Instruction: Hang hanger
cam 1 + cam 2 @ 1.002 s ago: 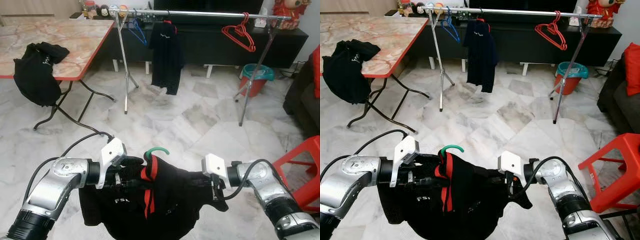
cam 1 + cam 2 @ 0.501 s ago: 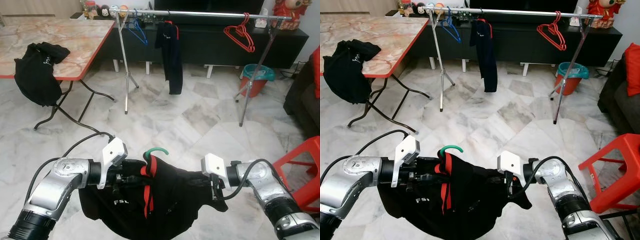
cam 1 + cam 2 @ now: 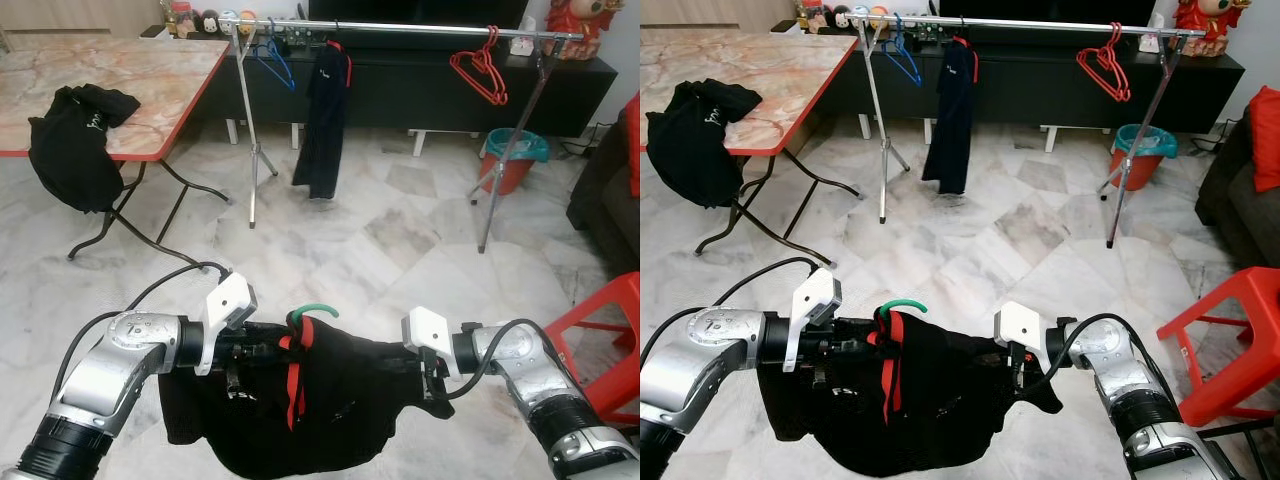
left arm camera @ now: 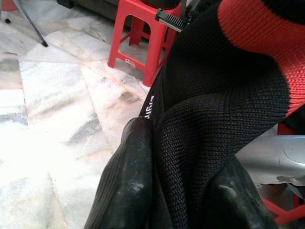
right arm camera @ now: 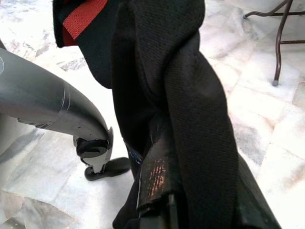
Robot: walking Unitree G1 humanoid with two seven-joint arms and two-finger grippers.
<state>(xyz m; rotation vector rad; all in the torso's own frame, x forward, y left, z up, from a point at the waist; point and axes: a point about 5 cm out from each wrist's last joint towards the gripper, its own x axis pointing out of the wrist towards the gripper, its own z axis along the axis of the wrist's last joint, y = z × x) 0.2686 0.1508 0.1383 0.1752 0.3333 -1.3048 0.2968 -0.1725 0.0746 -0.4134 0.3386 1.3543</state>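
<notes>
A black shirt (image 3: pixel 345 400) with a red stripe sits on a hanger whose green hook (image 3: pixel 312 309) sticks up at its collar. I hold it low in front of me, stretched between both arms. My left gripper (image 3: pixel 254 352) is shut on the shirt's left shoulder; its black fingers (image 4: pixel 131 191) pinch the knit fabric. My right gripper (image 3: pixel 428 384) is shut on the right shoulder, its fingers (image 5: pixel 155 176) wrapped in cloth. The clothes rack's silver rail (image 3: pixel 410 28) stands across the room, well ahead of both grippers.
On the rail hang a blue hanger (image 3: pixel 275 62), a dark shirt (image 3: pixel 320 120) and red hangers (image 3: pixel 478 70). A folding table (image 3: pixel 140 70) with a black garment (image 3: pixel 72 140) stands left. A red stool (image 3: pixel 608 330) is at my right, a bin (image 3: pixel 512 155) beyond.
The dark shirt on the rail has swung and turned on its hanger. The shirt I hold hangs a little lower; both grippers keep their hold.
</notes>
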